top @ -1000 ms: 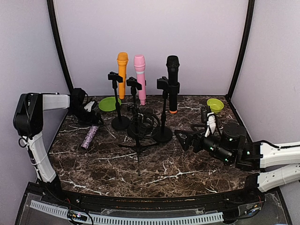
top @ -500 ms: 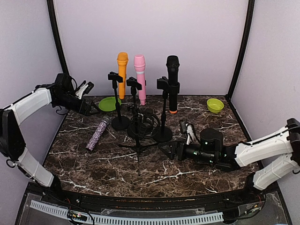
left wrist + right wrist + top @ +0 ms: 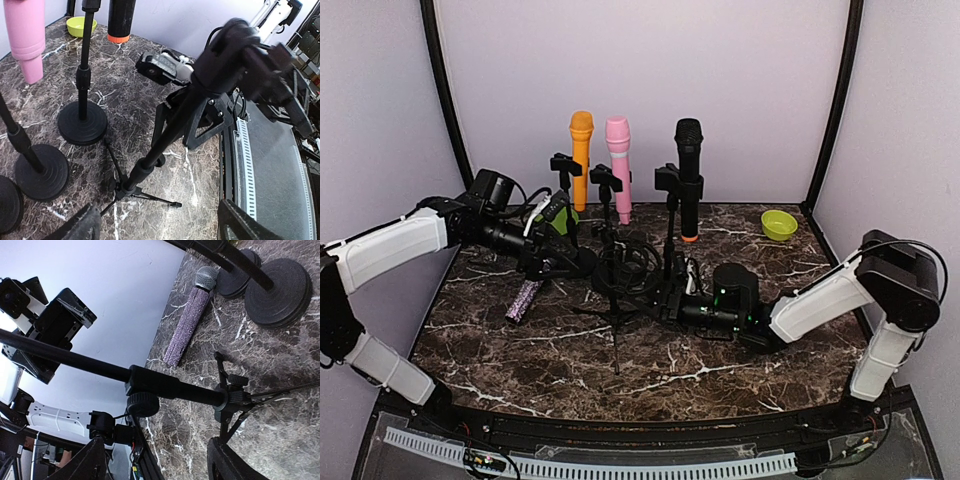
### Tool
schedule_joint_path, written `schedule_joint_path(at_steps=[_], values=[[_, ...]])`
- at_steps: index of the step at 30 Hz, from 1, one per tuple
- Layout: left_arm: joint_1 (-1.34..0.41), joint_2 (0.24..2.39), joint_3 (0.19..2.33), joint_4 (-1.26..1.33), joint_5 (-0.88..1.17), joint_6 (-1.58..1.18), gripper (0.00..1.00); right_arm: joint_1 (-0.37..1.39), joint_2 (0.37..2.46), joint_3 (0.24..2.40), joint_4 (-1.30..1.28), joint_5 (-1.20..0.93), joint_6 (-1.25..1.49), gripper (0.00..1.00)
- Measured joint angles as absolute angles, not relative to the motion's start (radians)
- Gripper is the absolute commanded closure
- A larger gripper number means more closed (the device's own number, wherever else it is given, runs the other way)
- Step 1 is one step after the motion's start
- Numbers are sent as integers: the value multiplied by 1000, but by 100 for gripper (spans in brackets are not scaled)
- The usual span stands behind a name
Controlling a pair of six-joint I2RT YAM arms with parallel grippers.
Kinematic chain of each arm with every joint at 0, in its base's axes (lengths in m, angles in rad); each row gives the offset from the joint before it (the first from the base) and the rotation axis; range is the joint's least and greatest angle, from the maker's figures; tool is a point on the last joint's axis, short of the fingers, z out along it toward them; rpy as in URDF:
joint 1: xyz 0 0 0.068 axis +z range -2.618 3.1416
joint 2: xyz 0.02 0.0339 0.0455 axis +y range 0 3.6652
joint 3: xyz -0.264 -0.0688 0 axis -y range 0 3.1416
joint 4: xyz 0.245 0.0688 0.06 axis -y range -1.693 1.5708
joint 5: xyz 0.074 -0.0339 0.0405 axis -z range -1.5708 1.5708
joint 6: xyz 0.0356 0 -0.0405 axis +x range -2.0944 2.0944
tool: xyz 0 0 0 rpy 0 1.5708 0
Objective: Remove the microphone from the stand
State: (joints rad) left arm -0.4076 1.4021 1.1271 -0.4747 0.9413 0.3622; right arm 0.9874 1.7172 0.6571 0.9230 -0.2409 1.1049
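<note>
Orange (image 3: pixel 581 150), pink (image 3: pixel 618 160) and black (image 3: pixel 688 170) microphones stand upright in clips on round-based stands at the back. A purple glitter microphone (image 3: pixel 525 297) lies flat on the marble, also in the right wrist view (image 3: pixel 192 315). A black tripod stand (image 3: pixel 615 300) is in the middle. My left gripper (image 3: pixel 560 240) is open, its fingers still short of the tripod's pole (image 3: pixel 165 140). My right gripper (image 3: pixel 672 300) is open low by the tripod's foot, the pole's collar (image 3: pixel 170 387) above its fingers. Neither holds anything.
A green bowl (image 3: pixel 779 223) sits at the back right, another (image 3: pixel 552 222) behind the left gripper. Three round stand bases (image 3: pixel 82 122) crowd close to the tripod legs. A ringed holder sits on top of the tripod. The table's front edge (image 3: pixel 250 165) is near.
My left arm swung in from the far left wall to the stands. My right arm slid left along the table to the tripod's foot. The purple microphone stays lying down.
</note>
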Motion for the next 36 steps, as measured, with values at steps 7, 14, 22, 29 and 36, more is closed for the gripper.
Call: schedule_joint_path(at_steps=[7,14,22,29,36], values=[[-453,1496,1183,-440,962,398,30,987,1785,731,947,-278,1210,39],[-514,1530,1225,-445,984,467,38,987,1840,746,990,-287,1286,47],[-551,1547,1251,-472,983,517,37,974,1849,746,1003,-300,1330,49],[-591,1575,1284,-484,970,553,53,962,1849,756,1007,-312,1350,50],[-601,1605,1310,-473,970,535,49,960,1850,788,1022,-328,1364,53]])
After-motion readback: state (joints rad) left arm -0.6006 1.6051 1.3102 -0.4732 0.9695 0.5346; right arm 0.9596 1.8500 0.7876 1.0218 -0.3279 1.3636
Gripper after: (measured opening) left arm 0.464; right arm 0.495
